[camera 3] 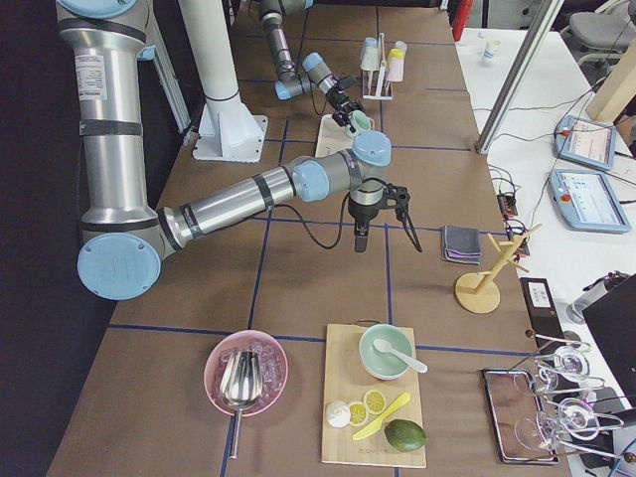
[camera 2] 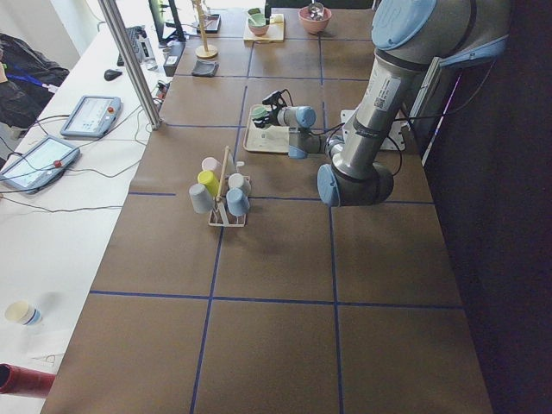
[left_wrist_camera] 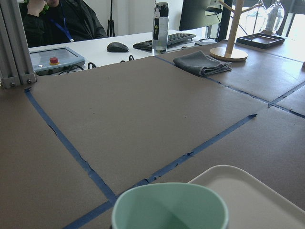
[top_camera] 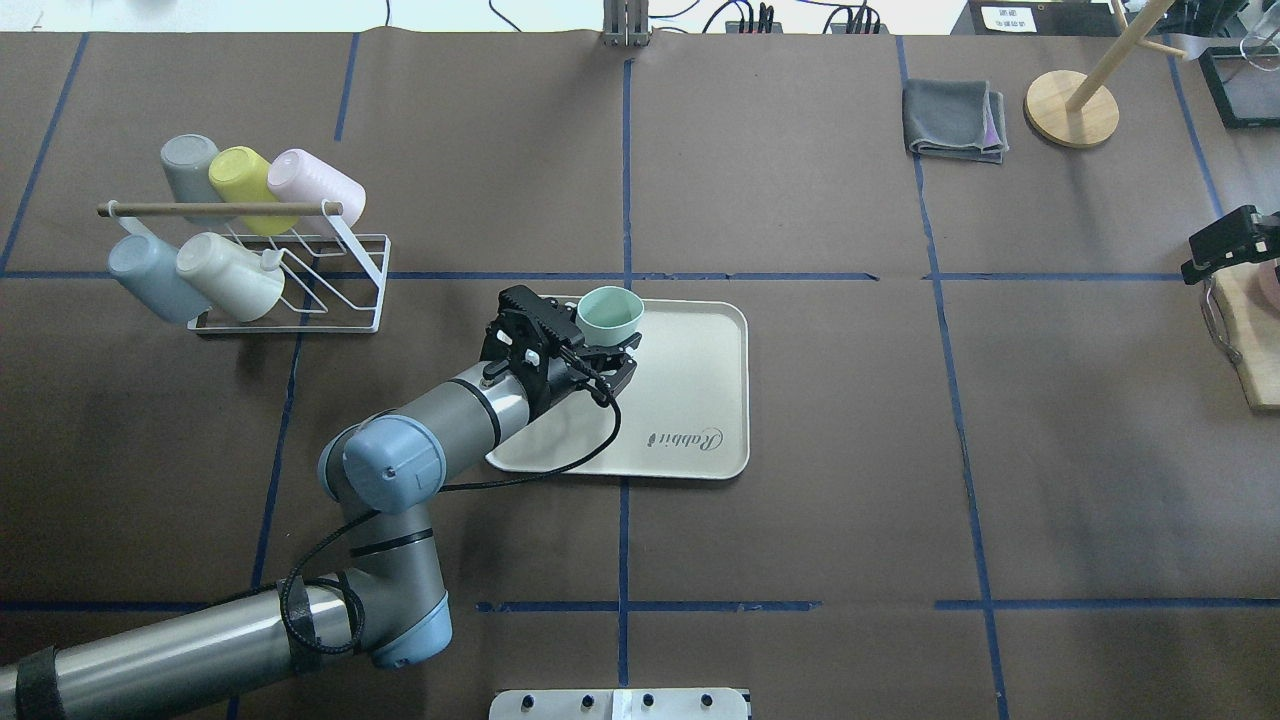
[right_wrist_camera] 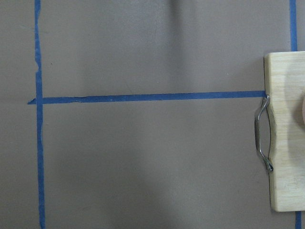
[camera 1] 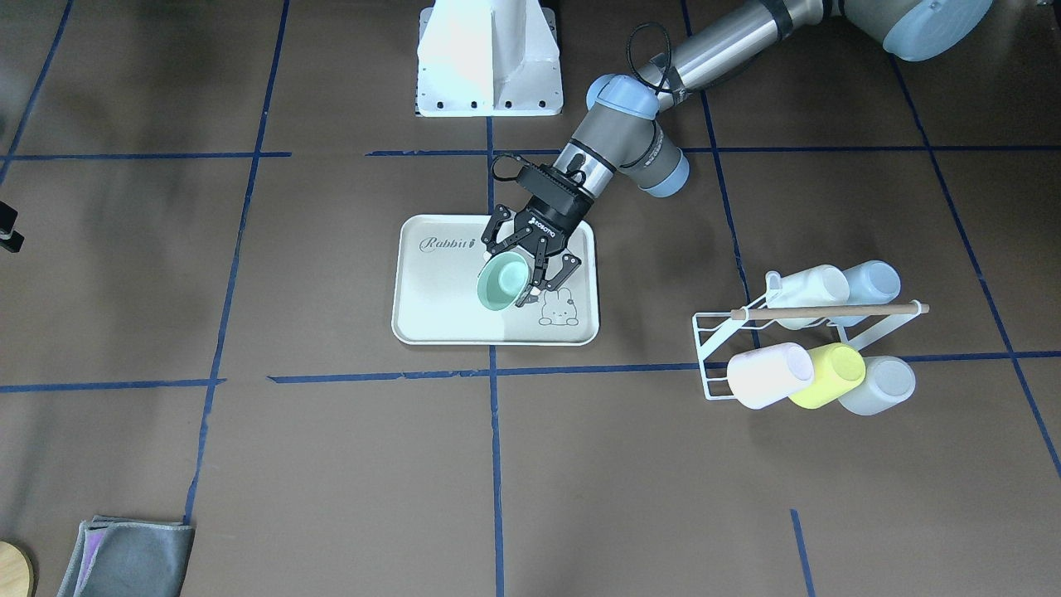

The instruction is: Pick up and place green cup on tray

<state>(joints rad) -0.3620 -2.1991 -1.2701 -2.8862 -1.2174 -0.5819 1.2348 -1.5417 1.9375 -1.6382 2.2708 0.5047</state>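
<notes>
Cream-beige rectangular plastic tray [camera 1: 439, 290] lies beneath the left gripper [camera 1: 509, 278], whose fingers pinch the small mint-green plastic cup [camera 1: 500, 284] over it; contact with the tray cannot be told. Step in hand: placement. The next move likely calls for levelling, lowering, then release. The cup's long axis is tilted, mouth up and away from the wrist.

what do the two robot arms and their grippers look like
Left arm and right arm: silver-grey tubes, dark grey joints, pale blue round caps. A black cable loops beside each wrist. The left gripper is black, two linked fingers, white ROBOTIQ lettering on its body. The right gripper is also black; its details are too small to tell.
</notes>
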